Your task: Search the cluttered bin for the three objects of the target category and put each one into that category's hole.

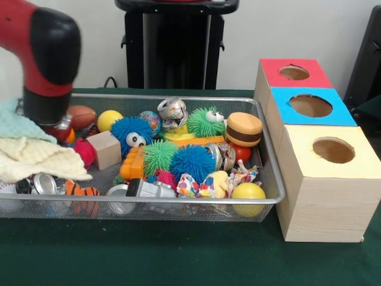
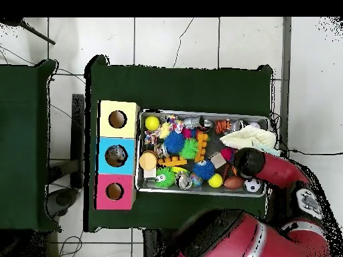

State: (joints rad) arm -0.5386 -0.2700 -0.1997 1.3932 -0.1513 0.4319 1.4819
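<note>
- My arm (image 1: 44,56) hangs over the bin's (image 1: 271,196) left end, above the cloths (image 1: 30,152).
- Gripper hidden; grip possibly open, can't tell.

A dark green cloth (image 2: 187,83) covers my table, which stands on a floor of pale, cracked tiles (image 2: 167,37), with a second green-topped table (image 2: 23,147) beside it and a plain off-white wall (image 1: 297,27) behind.

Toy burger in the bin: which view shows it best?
The front view. The tan-and-brown round toy burger sits unobstructed at the wire mesh bin's right end, with its layers visible. The overhead view shows only its round tan top.
</note>
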